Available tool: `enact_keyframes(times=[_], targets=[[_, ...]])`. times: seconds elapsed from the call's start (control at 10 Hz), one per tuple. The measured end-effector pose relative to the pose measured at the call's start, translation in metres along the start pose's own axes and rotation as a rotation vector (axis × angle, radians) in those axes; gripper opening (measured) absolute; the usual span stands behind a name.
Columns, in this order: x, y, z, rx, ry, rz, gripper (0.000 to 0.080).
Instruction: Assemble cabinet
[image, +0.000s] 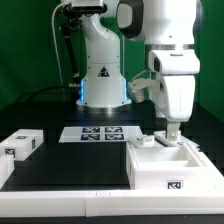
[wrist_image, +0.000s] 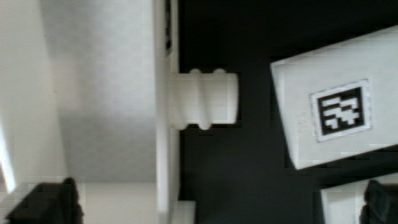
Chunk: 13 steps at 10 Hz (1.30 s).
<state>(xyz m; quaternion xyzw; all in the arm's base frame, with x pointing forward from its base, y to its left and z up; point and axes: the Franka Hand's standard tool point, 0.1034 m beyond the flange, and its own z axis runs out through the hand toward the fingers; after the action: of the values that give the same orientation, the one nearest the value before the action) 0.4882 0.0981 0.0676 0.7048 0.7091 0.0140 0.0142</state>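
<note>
1. Exterior view's left: one small white drawer block (image: 20, 145) lies on the black table (image: 65, 162), close to the raised border and well apart from the cabinet. A tag shows on its near face.

2. Centre: the marker board (image: 100, 133) lies flat in front of my base. It is not a part to be handled.

3. Exterior view's right: the cabinet (image: 170, 170), an open white box with upright walls, stands near the front border of the table with a tag on its near face. My gripper (image: 172, 132) points straight down at the cabinet's far rim. I cannot tell whether it touches the rim.

4. Wrist view: my fingertips (wrist_image: 45, 200) sit at opposite edges of the picture, wide apart, with nothing clamped between them. Ahead is a white wall carrying a short ribbed peg (wrist_image: 205, 97) that projects sideways. Beside the peg is a flat tagged face (wrist_image: 338, 110); I cannot tell which part it belongs to.

5. Handling, as a judgement: the cabinet looks like rigid, hollow moulded plastic, light for its bulk and smooth enough to slip. It is too wide for me to span. I should pinch one wall, with one finger inside and one outside, clear of the peg. An off-centre pinch may let the box swing.
</note>
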Motion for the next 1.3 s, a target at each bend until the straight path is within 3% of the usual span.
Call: enact_keyframes(times=[0.2, 0.4, 0.7, 0.8, 0.9, 1.3], targets=[[0.008, -0.032, -0.002, -0.002, 0.007, 0.003, 0.0797], [0.023, -0.062, 0.005, 0.004, 0.023, 0.008, 0.0797], [0.02, -0.061, 0.005, 0.01, 0.02, 0.01, 0.0797], [0.02, -0.061, 0.006, 0.002, 0.025, -0.011, 0.0797], [0.023, -0.062, 0.008, -0.024, 0.043, -0.071, 0.0797], [0.044, -0.087, 0.017, -0.033, 0.061, -0.211, 0.0797]])
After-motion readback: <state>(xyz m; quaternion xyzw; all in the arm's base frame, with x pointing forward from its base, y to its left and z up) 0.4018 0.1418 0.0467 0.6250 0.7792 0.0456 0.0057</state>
